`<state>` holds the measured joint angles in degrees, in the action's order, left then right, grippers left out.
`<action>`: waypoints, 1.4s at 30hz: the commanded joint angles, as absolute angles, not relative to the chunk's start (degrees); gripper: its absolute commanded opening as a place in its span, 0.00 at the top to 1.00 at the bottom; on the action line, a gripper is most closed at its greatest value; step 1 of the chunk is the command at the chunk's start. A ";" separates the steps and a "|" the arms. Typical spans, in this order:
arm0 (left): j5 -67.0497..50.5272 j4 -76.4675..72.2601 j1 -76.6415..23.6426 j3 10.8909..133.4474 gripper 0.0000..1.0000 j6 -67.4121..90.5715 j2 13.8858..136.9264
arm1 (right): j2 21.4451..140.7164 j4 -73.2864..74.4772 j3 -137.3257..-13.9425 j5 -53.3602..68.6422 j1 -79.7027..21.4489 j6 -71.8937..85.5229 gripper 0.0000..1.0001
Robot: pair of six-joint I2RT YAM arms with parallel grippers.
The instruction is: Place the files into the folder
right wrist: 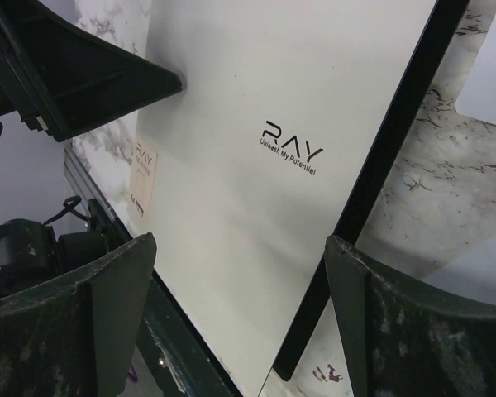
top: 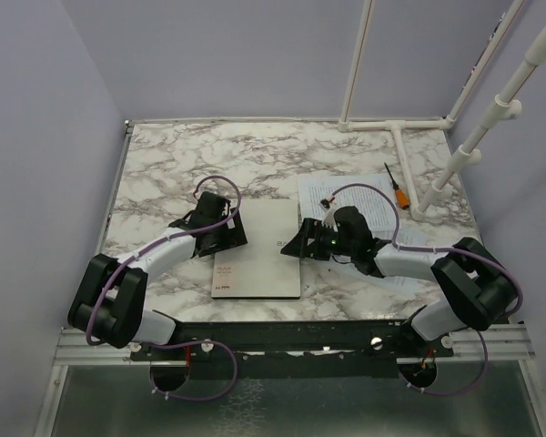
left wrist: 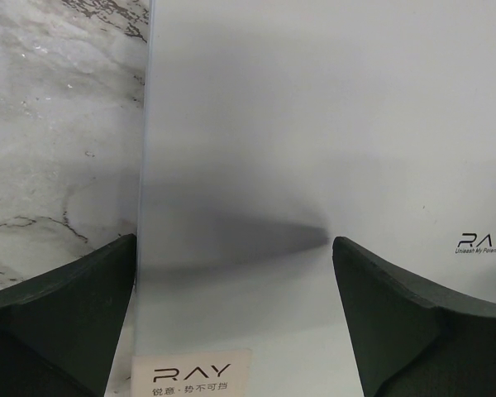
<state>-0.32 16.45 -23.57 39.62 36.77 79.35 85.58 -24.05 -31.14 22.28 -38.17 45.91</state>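
The folder [top: 264, 255] lies closed and flat, grey cover up, in the middle of the marble table [top: 255, 159] toward its near edge. It carries a printed "RAY" mark [right wrist: 291, 150] and a pale label [left wrist: 190, 374] at one near corner, and a black edge shows along its right side. The files [top: 375, 205], white printed sheets, lie just right of the folder, partly under the right arm.

The left gripper [top: 227, 232] has its jaws wide apart at the folder's left edge, one finger [left wrist: 58, 318] over marble and the other over the cover. The right gripper [top: 302, 241] is also spread wide, straddling the folder's right edge. Neither holds anything.

An orange-handled screwdriver [top: 398, 193] lies beyond the sheets, near a white pipe frame [top: 396, 127].
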 commanded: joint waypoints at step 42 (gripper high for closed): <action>-20.49 -1.65 -24.50 34.91 0.01 48.00 67.16 | 86.92 -66.66 -21.73 27.60 -40.16 66.02 0.14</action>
<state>-13.93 5.21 -24.38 34.70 44.88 68.49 85.65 -63.66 -21.04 25.43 -39.38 64.40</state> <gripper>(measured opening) 0.992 0.858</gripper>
